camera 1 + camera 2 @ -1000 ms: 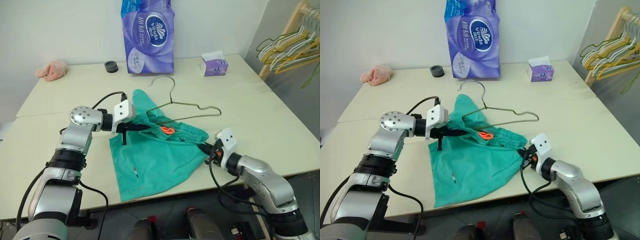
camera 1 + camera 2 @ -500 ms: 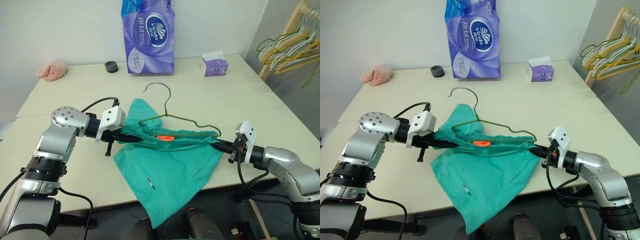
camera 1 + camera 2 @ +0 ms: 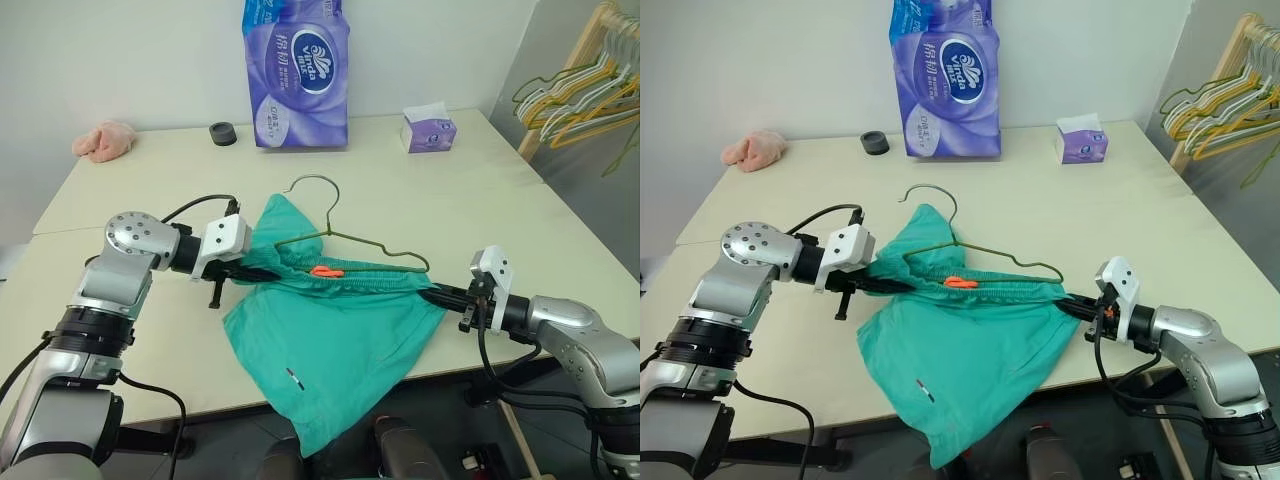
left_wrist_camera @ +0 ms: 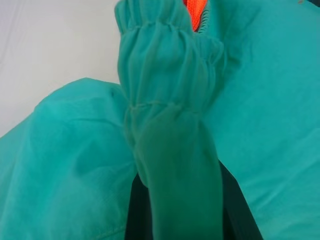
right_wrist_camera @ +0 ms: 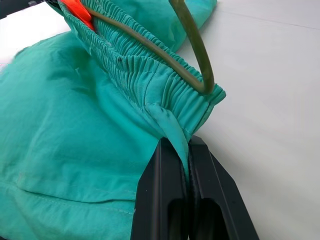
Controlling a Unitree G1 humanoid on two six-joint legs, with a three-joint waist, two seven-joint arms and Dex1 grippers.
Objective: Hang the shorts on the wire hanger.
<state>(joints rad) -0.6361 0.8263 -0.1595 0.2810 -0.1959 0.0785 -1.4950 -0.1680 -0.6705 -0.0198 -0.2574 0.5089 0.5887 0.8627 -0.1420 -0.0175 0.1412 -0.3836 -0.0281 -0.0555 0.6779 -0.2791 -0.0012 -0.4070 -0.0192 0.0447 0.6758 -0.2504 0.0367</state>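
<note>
Teal cotton, soft and light: the shorts [image 3: 340, 330] sag limp off the front edge of the pale surface [image 3: 480, 200], so I judge the ribbed elastic waistband the only sound place to hold. My left hand [image 3: 262, 273] and right hand [image 3: 437, 296] are each clenched on a waistband end, stretching it taut. Beyond, the thin, stiff wire hanger [image 3: 350, 240] lies through the band, its hook free behind.

Teal-green shorts [image 3: 340, 330] stretched taut by gathered waistband, legs drooping over table edge, wire hanger [image 3: 352, 237] resting on waistband
</note>
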